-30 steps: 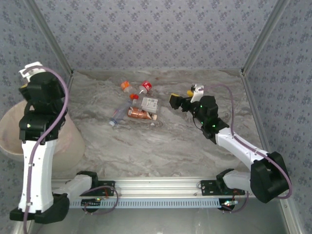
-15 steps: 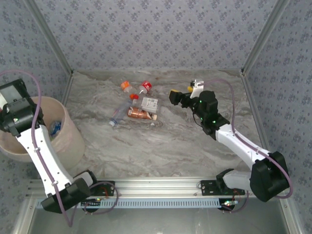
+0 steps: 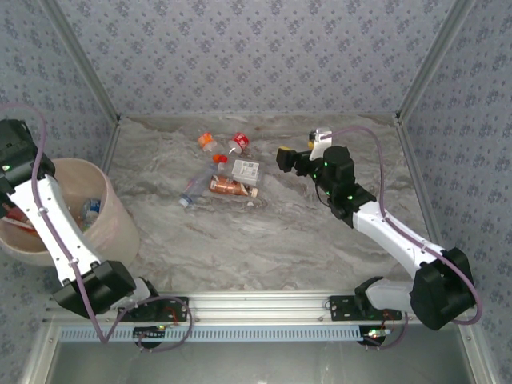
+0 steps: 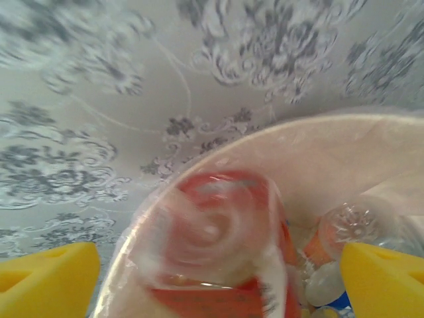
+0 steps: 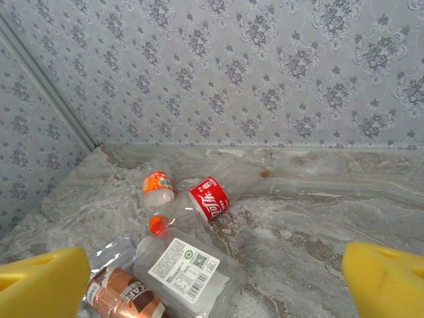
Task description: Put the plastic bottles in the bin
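My left gripper (image 4: 218,281) hangs open over the bin (image 4: 344,159), its yellow fingers wide apart. A blurred clear bottle with a red label (image 4: 212,245) lies between them, touching neither; more bottles (image 4: 344,228) lie in the bin below. From above, the bin (image 3: 120,228) stands off the table's left edge, under my left arm (image 3: 36,196). My right gripper (image 3: 301,152) is open above the table, right of the bottle pile. There lie an orange-labelled bottle (image 5: 158,187), a red-labelled one (image 5: 211,197), a white-labelled one (image 5: 185,265) and a brown-labelled one (image 5: 122,295).
The marble table (image 3: 264,232) is boxed in by patterned walls at the back and both sides. A clear crushed bottle (image 3: 192,190) lies at the pile's left edge. An orange cap (image 5: 156,224) shows among the bottles. The metal rail (image 3: 256,304) runs along the near edge.
My left arm has swung left from the table's edge to over the bin. My right gripper has barely moved.
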